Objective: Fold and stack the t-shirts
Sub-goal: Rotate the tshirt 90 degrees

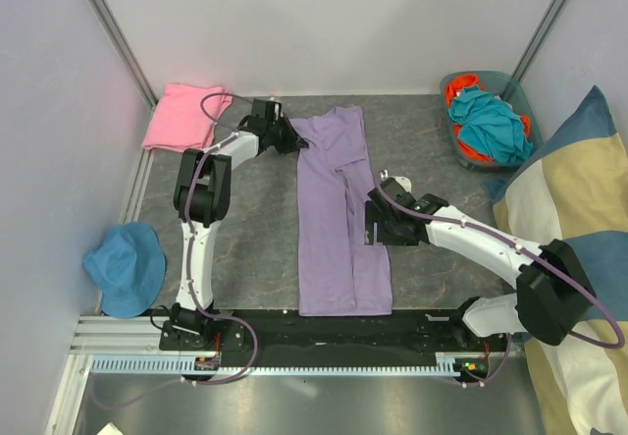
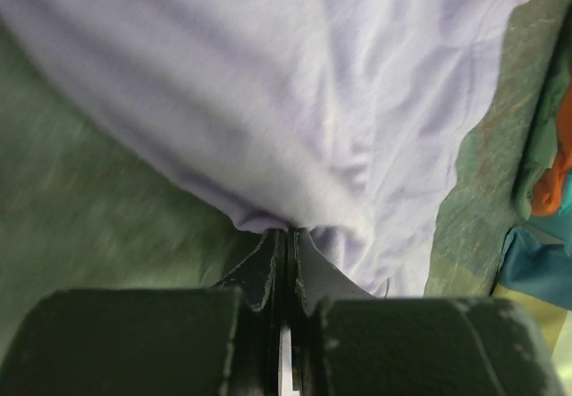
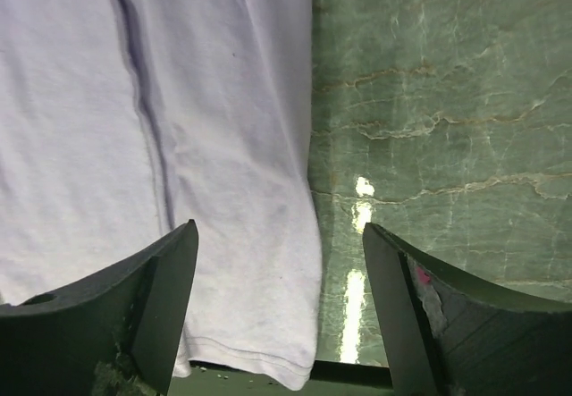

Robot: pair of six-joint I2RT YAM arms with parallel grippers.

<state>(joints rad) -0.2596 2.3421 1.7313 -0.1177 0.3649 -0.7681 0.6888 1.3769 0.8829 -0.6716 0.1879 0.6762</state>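
Lavender shirt [image 1: 339, 209] lay mid-table, folded lengthwise; pink shirt [image 1: 182, 116] folded, far left. L gripper [image 2: 284, 235] pinched lavender's far-left edge; R gripper [image 3: 279, 235] spread over right edge, holding nothing. Next, prob.: L lets go of lavender.

Spread shirt [image 1: 334, 214] lies centre on the table [image 1: 255, 248]; folded shirt [image 1: 182, 118] sits far-left of it, hat [image 1: 126, 268] near-left, basket [image 1: 502, 76] far-right (clothes [image 1: 486, 126] piled in it), cushion [image 1: 579, 209] right.

Two t-shirts, a lavender t-shirt [image 1: 329, 248] and a pink t-shirt [image 1: 183, 116]; one blue hat [image 1: 126, 268]; one basket [image 1: 498, 75]; one striped cushion [image 1: 579, 180].
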